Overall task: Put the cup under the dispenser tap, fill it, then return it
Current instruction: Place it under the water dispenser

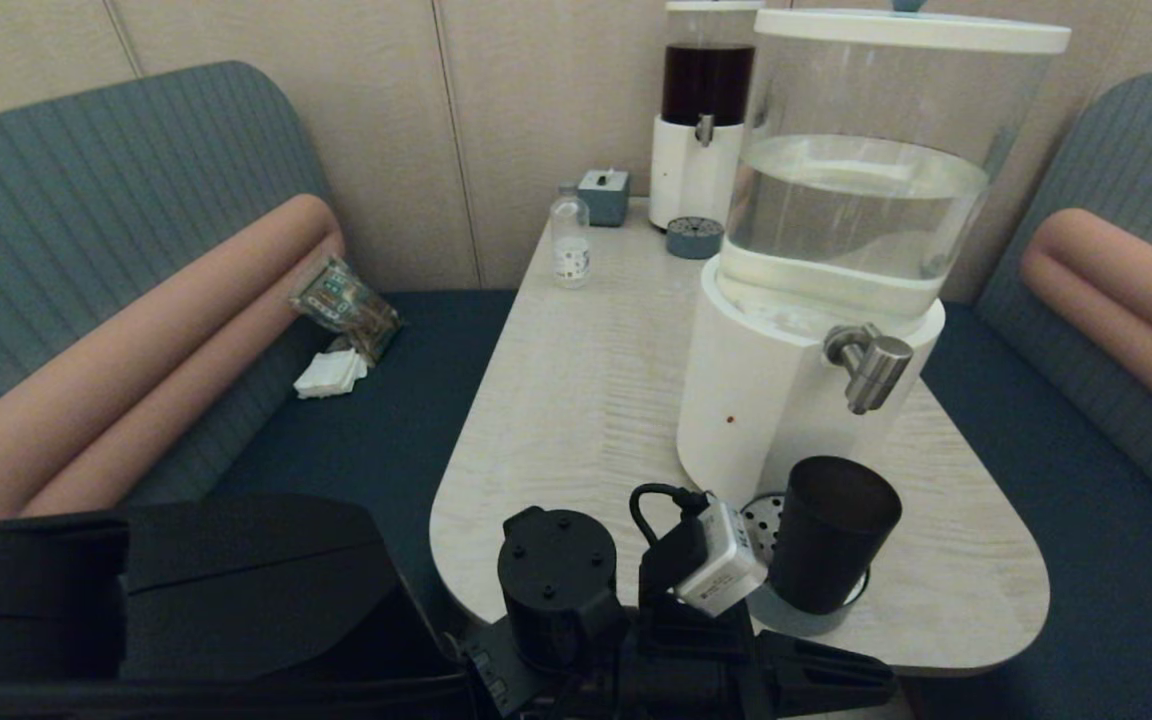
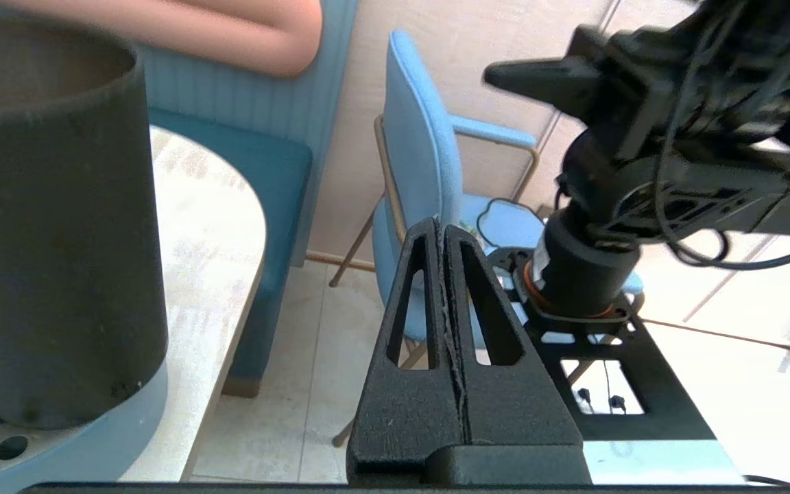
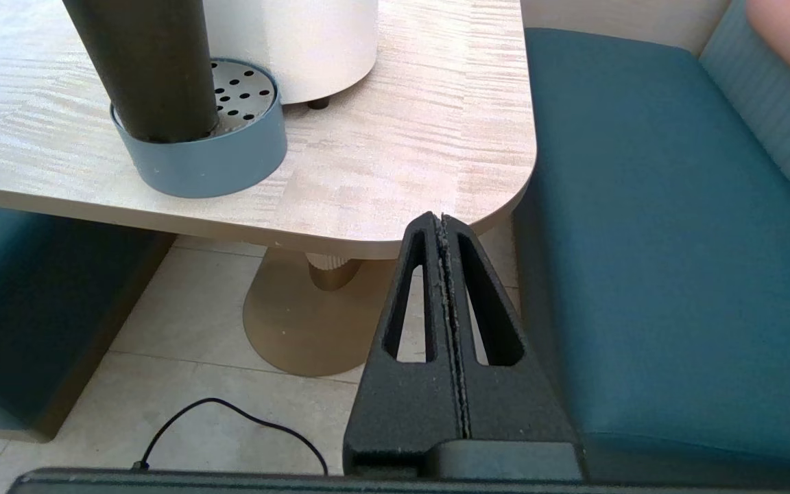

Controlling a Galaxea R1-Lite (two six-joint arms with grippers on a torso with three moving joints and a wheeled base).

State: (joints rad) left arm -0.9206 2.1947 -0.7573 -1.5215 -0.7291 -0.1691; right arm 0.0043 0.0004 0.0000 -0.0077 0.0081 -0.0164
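Observation:
The dark cup (image 1: 831,545) (image 2: 52,240) (image 3: 148,68) stands upright on the front part of the round blue-grey drip tray (image 1: 806,620) (image 3: 210,161). It is below the brushed-metal dispenser tap (image 1: 871,365) on the white base of the big clear-tank dispenser (image 1: 836,250). Nothing holds the cup, and its contents do not show. My left gripper (image 1: 881,680) (image 2: 441,221) is shut and empty, just off the table's near edge beside the cup. Lower down, off the table's near right corner, my right gripper (image 3: 441,218) is shut and empty too.
At the back of the table (image 1: 576,400) stand a small clear bottle (image 1: 570,240), a blue-grey box (image 1: 604,195) and the slimmer dark-liquid dispenser (image 1: 706,110) with its own tray (image 1: 694,238). A snack packet (image 1: 344,305) lies on the left bench. A blue chair (image 2: 429,171) stands past the end of a bench.

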